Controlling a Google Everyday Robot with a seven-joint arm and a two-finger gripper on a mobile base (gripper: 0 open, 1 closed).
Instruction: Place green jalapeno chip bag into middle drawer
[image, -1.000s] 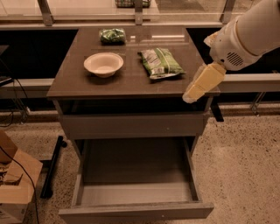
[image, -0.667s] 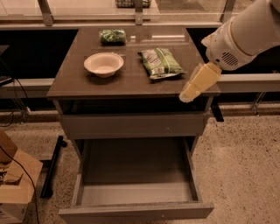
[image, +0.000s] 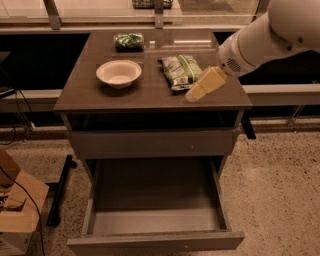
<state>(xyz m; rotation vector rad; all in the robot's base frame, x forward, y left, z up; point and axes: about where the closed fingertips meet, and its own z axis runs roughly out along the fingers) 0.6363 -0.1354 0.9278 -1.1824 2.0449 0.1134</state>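
Observation:
The green jalapeno chip bag (image: 181, 71) lies flat on the cabinet top, right of centre, bright green with white patches. My gripper (image: 199, 89), cream-coloured on a white arm coming in from the upper right, hangs some way above the tabletop at the bag's front right corner and holds nothing. The middle drawer (image: 155, 222) is pulled fully out below the cabinet, and its pale grey floor is bare. The plain drawer front (image: 150, 144) above it is closed.
A white bowl (image: 118, 73) stands on the cabinet top left of the bag. A small dark green packet (image: 129, 41) lies at the back. A cardboard box (image: 15, 212) with cables sits on the floor at the left. A rail runs behind the cabinet.
My gripper has moved left and a little further over the tabletop, closer to the chip bag's front right corner. The bag, the bowl and the drawer have not moved.

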